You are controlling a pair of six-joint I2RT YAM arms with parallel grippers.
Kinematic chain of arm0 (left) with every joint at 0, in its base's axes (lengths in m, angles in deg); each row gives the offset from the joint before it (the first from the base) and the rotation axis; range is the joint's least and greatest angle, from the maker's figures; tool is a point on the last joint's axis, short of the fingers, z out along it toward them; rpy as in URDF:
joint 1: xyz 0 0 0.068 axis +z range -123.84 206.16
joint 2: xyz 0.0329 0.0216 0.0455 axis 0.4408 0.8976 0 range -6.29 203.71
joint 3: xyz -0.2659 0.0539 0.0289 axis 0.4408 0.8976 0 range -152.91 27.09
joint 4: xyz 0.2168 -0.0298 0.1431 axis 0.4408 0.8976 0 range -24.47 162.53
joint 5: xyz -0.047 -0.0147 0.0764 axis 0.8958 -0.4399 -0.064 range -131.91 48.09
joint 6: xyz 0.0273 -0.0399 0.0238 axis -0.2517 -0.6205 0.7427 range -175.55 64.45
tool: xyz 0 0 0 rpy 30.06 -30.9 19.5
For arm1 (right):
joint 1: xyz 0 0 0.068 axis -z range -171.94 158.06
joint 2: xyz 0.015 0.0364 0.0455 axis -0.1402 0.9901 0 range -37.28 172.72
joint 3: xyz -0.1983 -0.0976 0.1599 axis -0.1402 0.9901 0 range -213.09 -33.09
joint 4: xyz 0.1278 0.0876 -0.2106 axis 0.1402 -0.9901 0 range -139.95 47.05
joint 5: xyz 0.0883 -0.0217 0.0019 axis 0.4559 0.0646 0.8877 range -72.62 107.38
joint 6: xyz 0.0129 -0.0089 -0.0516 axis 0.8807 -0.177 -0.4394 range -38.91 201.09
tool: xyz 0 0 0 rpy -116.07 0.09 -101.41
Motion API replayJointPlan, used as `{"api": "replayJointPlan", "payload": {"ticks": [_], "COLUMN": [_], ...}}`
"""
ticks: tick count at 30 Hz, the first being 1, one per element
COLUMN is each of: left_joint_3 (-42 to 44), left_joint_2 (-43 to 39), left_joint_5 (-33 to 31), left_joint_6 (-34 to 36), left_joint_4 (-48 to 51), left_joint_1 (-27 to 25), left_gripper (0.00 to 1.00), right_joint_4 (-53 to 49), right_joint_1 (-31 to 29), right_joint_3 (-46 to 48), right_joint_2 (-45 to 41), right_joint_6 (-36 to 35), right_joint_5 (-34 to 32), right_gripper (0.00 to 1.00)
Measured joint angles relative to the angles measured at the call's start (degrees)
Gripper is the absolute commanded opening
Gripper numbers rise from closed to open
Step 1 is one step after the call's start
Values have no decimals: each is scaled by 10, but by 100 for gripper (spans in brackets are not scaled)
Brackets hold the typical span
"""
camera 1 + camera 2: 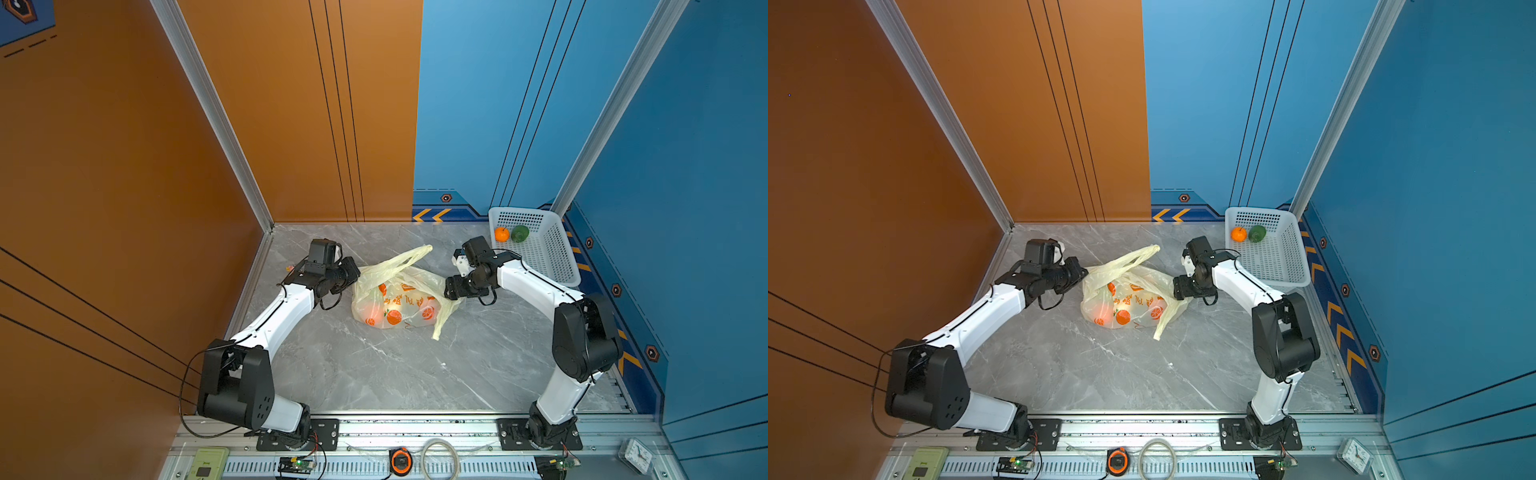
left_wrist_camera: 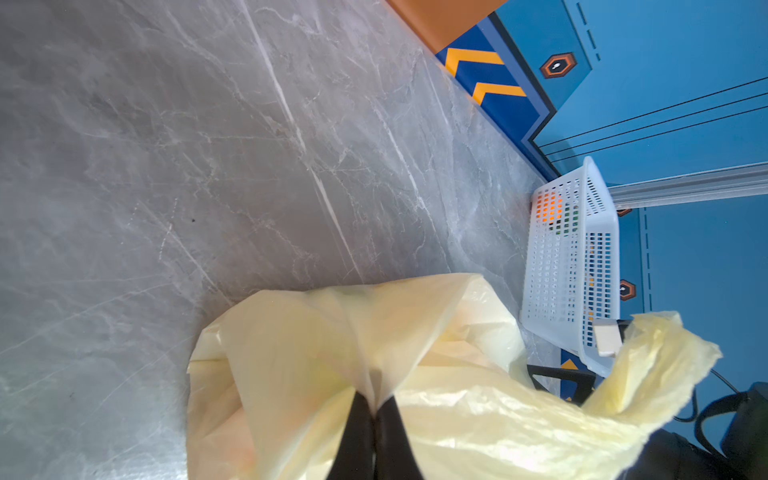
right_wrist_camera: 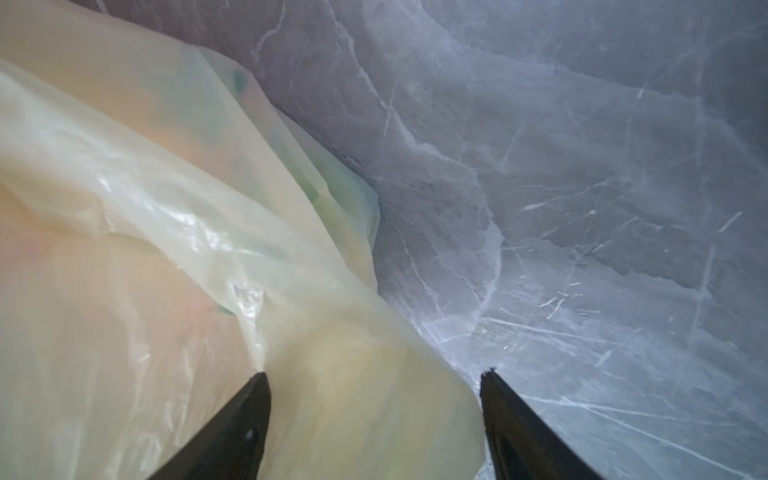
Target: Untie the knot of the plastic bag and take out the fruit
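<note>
The plastic bag [image 1: 409, 301] [image 1: 1140, 303] lies crumpled in the middle of the marble table, cream with orange fruit prints. Its two handle strips lie apart, and no knot shows. Fruit [image 1: 371, 309] glows red through the film. My left gripper [image 1: 358, 272] [image 2: 376, 409] is shut on a fold of the bag's [image 2: 316, 340] left edge. My right gripper [image 1: 446, 291] [image 3: 376, 374] stands open at the bag's right side, with a loose fold of the bag [image 3: 365, 399] between its fingers. An orange fruit [image 1: 501, 235] and a green fruit [image 1: 520, 233] lie in the basket.
The white perforated basket [image 1: 552, 266] [image 1: 1287, 266] [image 2: 561, 270] stands at the back right corner against the blue wall. Orange and blue walls close in the table on three sides. A tape measure [image 1: 401, 460], a cable coil and a small clock [image 1: 636, 455] sit on the front rail.
</note>
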Motion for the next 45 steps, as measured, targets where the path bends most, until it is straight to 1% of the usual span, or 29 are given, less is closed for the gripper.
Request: {"api": "replayJointPlan", "payload": {"ticks": [6,9,11,14,19,20,23,24,25,27,29,31,33,38,40,42,45], "left_joint_3": [0,0,0,1,3,3,2,1,-4,-25,-66,-111,-154,-254,-274,-290,-318], "left_joint_2": [0,0,0,0,0,0,-1,-2,-3,-4,-4,-4,-2,38,61,86,128], "left_joint_5": [25,34,37,44,49,48,29,17,4,-29,-68,-98,-116,-137,-149,-164,-203], "left_joint_6": [0,-3,-6,-12,-17,-17,-5,1,9,29,62,99,138,238,277,314,364], "left_joint_4": [-38,-50,-58,-72,-84,-81,-54,-38,-18,28,76,108,129,176,200,227,273], "left_joint_1": [0,0,0,0,2,4,5,5,3,-4,-19,-42,-69,-136,-157,-175,-200], "left_gripper": [0,0,0,0,0,13,56,65,71,81,90,95,97,90,90,92,93], "right_joint_4": [33,55,68,73,82,78,71,69,67,62,60,59,59,59,59,59,59], "right_joint_1": [-20,-35,-44,-52,-49,-49,-49,-49,-49,-49,-47,-45,-44,-36,-30,-25,-19], "right_joint_3": [-6,-13,-15,-30,-54,-54,-54,-54,-54,-54,-54,-54,-54,-54,-54,-54,-54], "right_joint_2": [-46,-53,-53,-43,-7,-3,-1,-1,-1,-1,-1,-1,-1,-1,-1,-1,-1], "right_joint_6": [-12,-19,-23,-22,-21,-21,-23,-23,-23,-23,-23,-23,-23,-23,-23,-23,-23], "right_joint_5": [36,56,64,79,88,86,78,74,70,66,63,61,60,60,62,64,71], "right_gripper": [81,81,81,77,79,80,78,78,78,78,78,78,78,78,79,79,79]}}
